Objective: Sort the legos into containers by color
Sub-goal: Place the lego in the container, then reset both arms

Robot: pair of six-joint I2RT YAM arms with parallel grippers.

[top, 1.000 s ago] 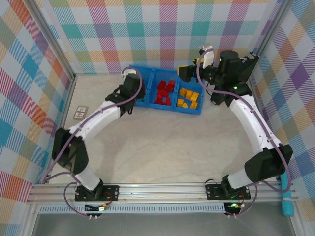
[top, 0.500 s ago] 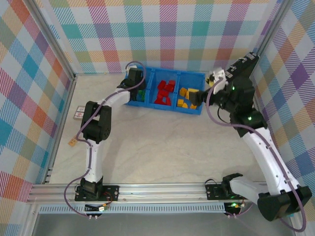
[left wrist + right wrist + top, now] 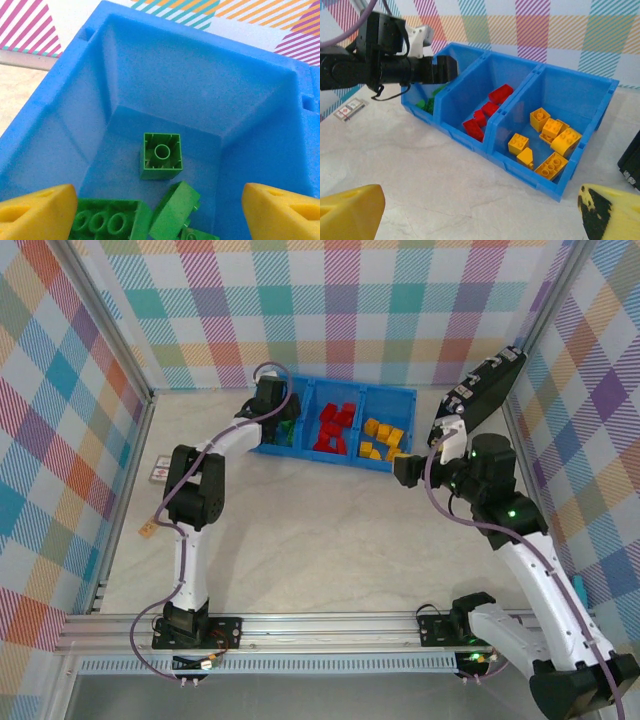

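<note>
Well, the left gripper (image 3: 160,212) has its yellow fingers (image 3: 35,210) spread wide with nothing between them, hanging well above the floor of the leftmost compartment (image 3: 200,75) of the blue bin (image 3: 400,395). Below them lie green legos (image 3: 161,156). One square brick sits alone with its hollow underside up, and a few more are heaped at the near edge, one showing three hollow tubes.

The right gripper (image 3: 480,215) is spread just as wide and holds nothing, its fingers (image 3: 350,212) hovering over the bare table (image 3: 445,180) in front of the bin and apart from it. In the overhead view the left arm reaches to the bin's left end, while the right gripper is near the bin's right front corner.

Red legos (image 3: 501,93) lie in the middle compartment (image 3: 470,75) and yellow-orange legos (image 3: 547,127) in the right compartment (image 3: 580,95). A printed card (image 3: 163,468) lies on the table well left of the bin. A black case (image 3: 490,385) sits by the right wall.
</note>
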